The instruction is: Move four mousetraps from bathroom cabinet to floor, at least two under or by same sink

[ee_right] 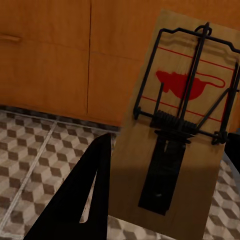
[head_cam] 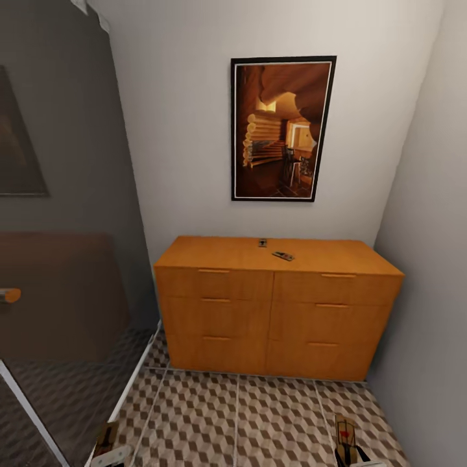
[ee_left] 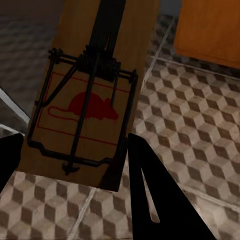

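Four mousetraps visible in total: two lie on the flat top of the cabinet [head_cam: 272, 305], a small one [head_cam: 263, 242] nearer the wall and a second [head_cam: 283, 255] just in front of it, angled, both near the middle of the top and apart from each other. Third mousetrap [ee_left: 87, 95] is gripped by the left gripper [ee_left: 75, 165], dark fingers [ee_left: 150, 195] closed against the board's edges; red mouse print and dark wire spring face the wrist camera, board held above the bathroom floor [ee_left: 200, 125]. In the head view this trap [head_cam: 106, 439] sits at the bottom edge, beside the white rail of the glass shower screen [head_cam: 65, 259]. Fourth mousetrap [ee_right: 185, 125] is clamped in the right gripper [ee_right: 150, 200], one black finger [ee_right: 87, 195] pressing its lower edge, the other finger partly in view at the right edge of the frame; board tilted, spring side toward the camera, cabinet front behind it. Head view shows it [head_cam: 346, 434] at bottom right over the cube-pattern tiles. Cabinet stands against the pale back wall, all drawer fronts shut, with a framed picture [head_cam: 283, 128] hung above it. Grey wall panel reflected in the screen on the left
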